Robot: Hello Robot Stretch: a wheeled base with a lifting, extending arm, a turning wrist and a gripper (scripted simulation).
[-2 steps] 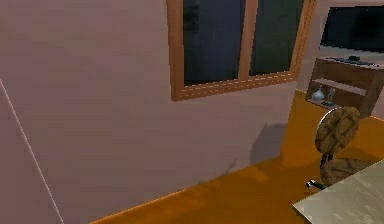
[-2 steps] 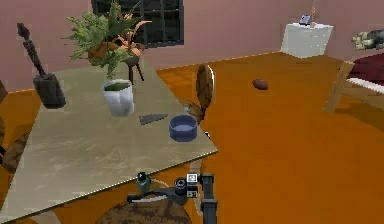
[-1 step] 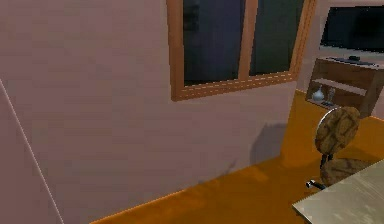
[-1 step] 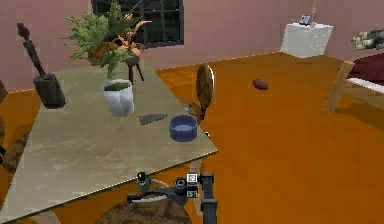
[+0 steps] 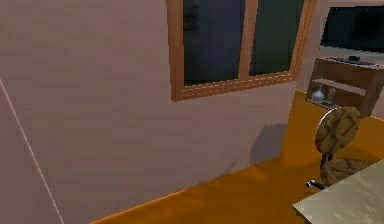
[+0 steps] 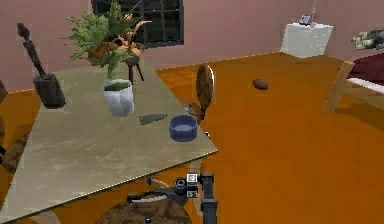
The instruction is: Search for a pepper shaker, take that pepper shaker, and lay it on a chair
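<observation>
Gripper (image 6: 180, 188) by the table (image 6: 90, 150) edge — holding anything, can't tell — blue bowl (image 6: 182, 127) just beyond.

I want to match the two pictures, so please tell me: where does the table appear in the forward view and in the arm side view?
Forward view: the table is a pale corner at the bottom right.
Arm side view: the table covers the lower left half.
Shared landmark: a round-backed wooden chair stands beside it in both, possibly the same one.
</observation>
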